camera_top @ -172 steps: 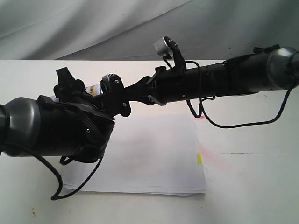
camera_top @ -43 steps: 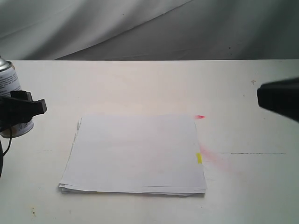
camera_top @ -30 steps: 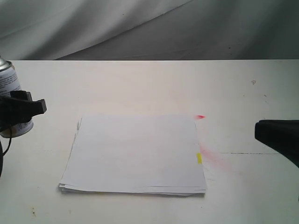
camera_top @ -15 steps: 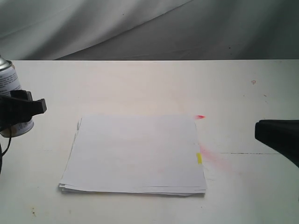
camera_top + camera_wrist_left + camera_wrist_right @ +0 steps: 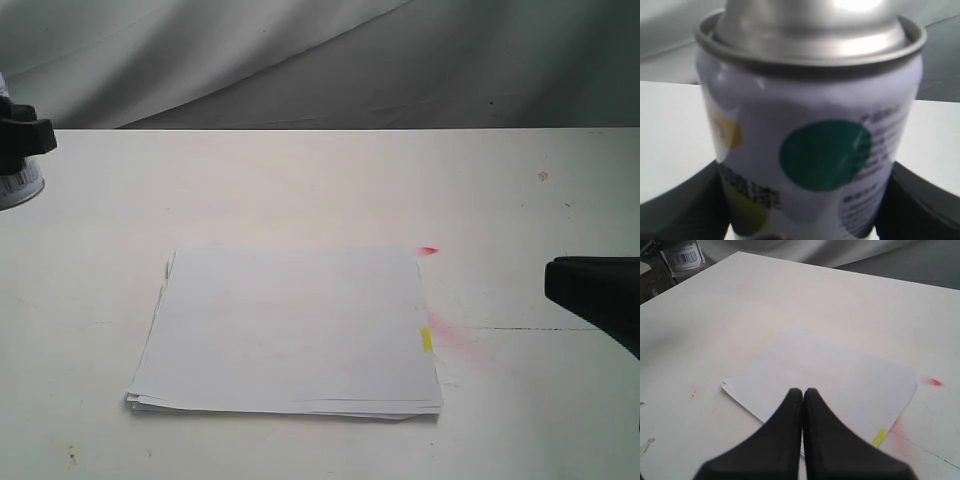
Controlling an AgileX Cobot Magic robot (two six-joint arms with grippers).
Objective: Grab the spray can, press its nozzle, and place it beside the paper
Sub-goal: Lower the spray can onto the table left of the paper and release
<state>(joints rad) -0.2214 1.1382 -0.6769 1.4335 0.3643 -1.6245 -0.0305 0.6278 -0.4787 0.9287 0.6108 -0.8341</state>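
Sprawling across the shot, the white counter [image 5: 300, 180] carries the paper [image 5: 290, 330] at its centre, with a faint red smear [image 5: 462, 342] just off the edge that bears the yellow tab [image 5: 426, 340]. Right gripper [image 5: 802, 392] sits at the right side, fingers pressed together on nothing. Left gripper [image 5: 20, 140] clamps the spray can [image 5: 810, 150] by its body at the far left edge, well apart from the paper (nozzle out of frame, so pressed or not, I can't say). Pick-up looks done; the set-down beside the paper is left to do.
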